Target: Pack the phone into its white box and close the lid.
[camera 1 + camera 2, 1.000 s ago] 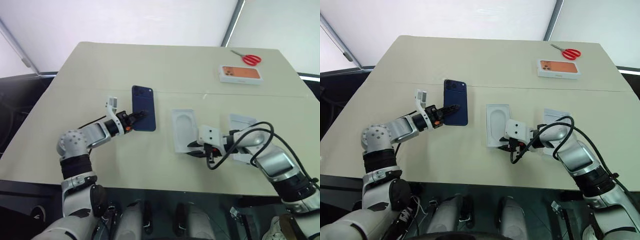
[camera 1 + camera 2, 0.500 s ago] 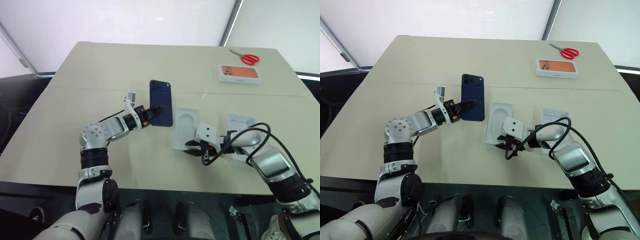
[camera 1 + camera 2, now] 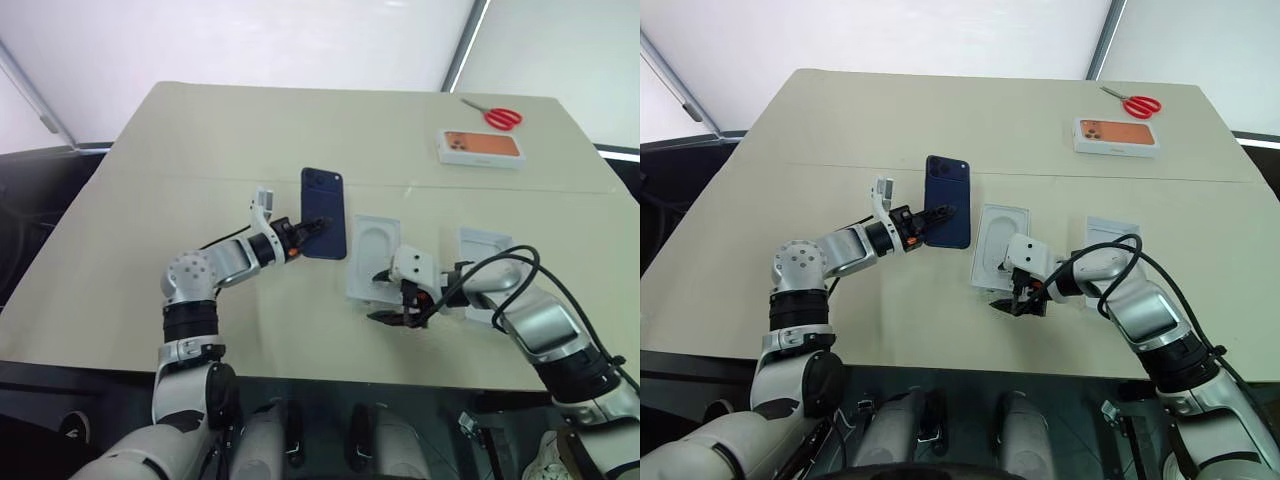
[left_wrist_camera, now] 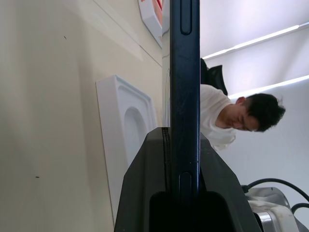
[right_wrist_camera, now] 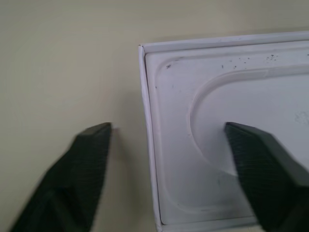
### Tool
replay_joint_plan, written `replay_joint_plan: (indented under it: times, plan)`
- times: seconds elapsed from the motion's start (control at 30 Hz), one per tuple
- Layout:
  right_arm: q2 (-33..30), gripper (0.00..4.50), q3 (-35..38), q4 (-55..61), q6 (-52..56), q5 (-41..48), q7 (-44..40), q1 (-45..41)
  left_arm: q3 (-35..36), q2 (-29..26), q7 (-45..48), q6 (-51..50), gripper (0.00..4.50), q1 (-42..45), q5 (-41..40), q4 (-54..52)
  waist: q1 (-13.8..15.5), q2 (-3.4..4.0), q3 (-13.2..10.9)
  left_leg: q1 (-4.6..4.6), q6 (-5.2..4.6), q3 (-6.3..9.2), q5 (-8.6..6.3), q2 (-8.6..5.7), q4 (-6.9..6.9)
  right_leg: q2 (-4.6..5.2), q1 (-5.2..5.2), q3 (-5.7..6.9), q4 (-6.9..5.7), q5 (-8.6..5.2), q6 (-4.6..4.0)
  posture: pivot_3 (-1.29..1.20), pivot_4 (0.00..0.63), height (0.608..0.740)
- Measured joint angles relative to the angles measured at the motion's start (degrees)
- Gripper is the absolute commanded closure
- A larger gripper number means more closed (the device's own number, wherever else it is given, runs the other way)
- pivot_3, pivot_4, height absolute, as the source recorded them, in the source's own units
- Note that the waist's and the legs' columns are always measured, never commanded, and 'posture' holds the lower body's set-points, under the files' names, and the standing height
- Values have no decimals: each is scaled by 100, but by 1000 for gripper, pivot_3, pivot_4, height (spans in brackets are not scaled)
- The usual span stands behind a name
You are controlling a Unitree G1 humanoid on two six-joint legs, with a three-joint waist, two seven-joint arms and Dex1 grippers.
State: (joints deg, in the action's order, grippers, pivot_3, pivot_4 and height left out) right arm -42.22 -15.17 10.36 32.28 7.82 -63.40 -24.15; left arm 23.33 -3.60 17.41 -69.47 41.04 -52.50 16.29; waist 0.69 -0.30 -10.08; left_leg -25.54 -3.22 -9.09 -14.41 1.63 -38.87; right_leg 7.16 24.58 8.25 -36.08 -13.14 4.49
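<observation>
The left gripper (image 3: 312,226) is pinched shut on the phone (image 3: 324,213) and holds it up off the table (image 3: 200,150), lying flat with its dark blue back toward the head camera. The phone hangs over the middle of the table. In the left wrist view the phone (image 4: 184,96) is seen thin edge on, squeezed between the two black fingers.

Just beside the phone, toward the right edge of the table, lies a flat white insert (image 3: 372,255) with an oval dip in it. The right gripper (image 3: 386,296) is at the near end of this insert with its fingers spread wide and nothing in them. In the right wrist view one finger is over the bare table and the other is over the insert (image 5: 203,130).

Past the right arm, nearer the right edge, lies another white piece (image 3: 482,245), partly hidden by the arm and its black cable.

Near the far right corner sit a white box with an orange phone picture (image 3: 480,147) and red scissors (image 3: 497,117). A person (image 4: 227,121) in a white top shows in the left wrist view.
</observation>
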Motion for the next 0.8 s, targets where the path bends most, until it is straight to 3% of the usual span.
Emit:
replay_joint_plan:
  times: [0.3,0.5,0.8]
  plan:
    - [-352,353,1275,-138,194,1045,-237,-202,-17,269,-133,-100,4500,28,-52,205,10,-2,-9,-3,-5,1,-3,-2,-3,1,-2,3,2,0,1,0,150,738]
    - [-630,353,1477,-899,-309,853,-84,18,-300,576,-133,-86,4500,108,141,574,3,-2,-12,-5,-6,-1,-3,-2,-4,1,0,3,2,0,1,0,150,738]
    - [-601,353,1472,-918,-649,749,200,107,-670,826,-96,-105,4500,350,278,863,-6,3,-19,-4,-6,-1,-1,2,-4,-4,1,4,0,0,1,0,150,738]
